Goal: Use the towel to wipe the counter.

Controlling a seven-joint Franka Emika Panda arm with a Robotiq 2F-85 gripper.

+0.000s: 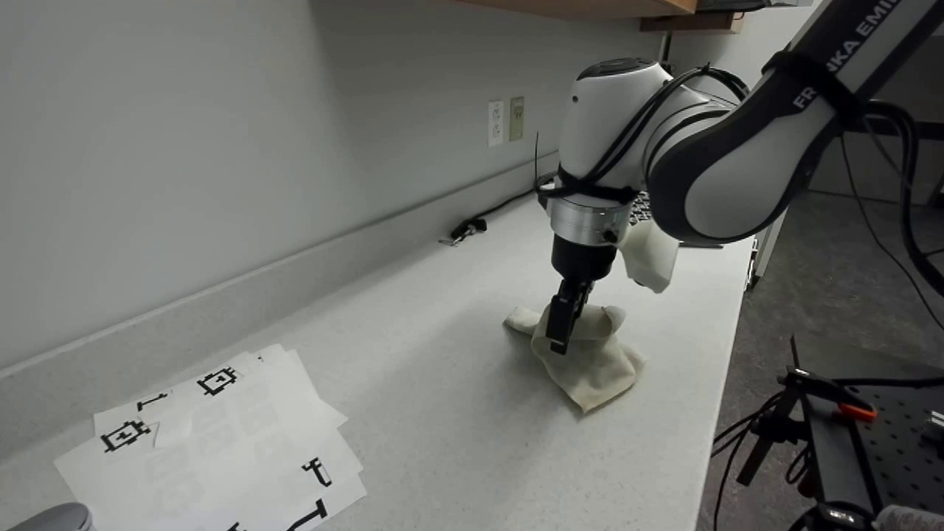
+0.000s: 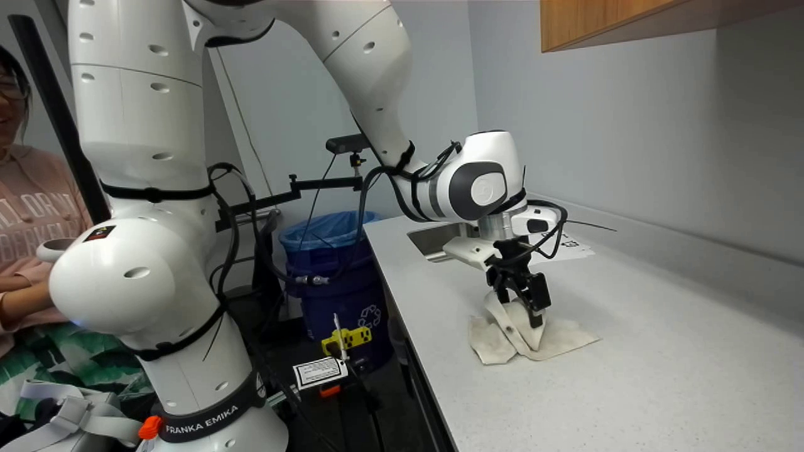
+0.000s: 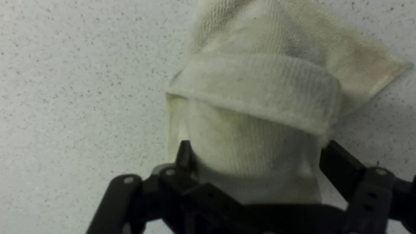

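Observation:
A cream towel (image 1: 599,372) lies crumpled on the light speckled counter (image 1: 442,413). It also shows in an exterior view (image 2: 565,338), with a raised fold under the gripper. In the wrist view the towel (image 3: 253,84) fills the middle, with a folded band across it and one corner spread to the upper right. My gripper (image 3: 260,156) is open and points down over the towel. Its two black fingers stand wide apart, one on each side of the raised fold. In both exterior views the gripper (image 1: 562,339) (image 2: 520,309) is low, with its fingertips at towel height.
Papers with black printed marks (image 1: 221,435) lie on the counter. A black cable with a clip (image 1: 468,227) lies along the wall (image 1: 184,147). A sink (image 2: 433,242) is set into the counter. A wooden cabinet (image 2: 603,22) hangs above. A person (image 2: 31,220) sits behind the arm.

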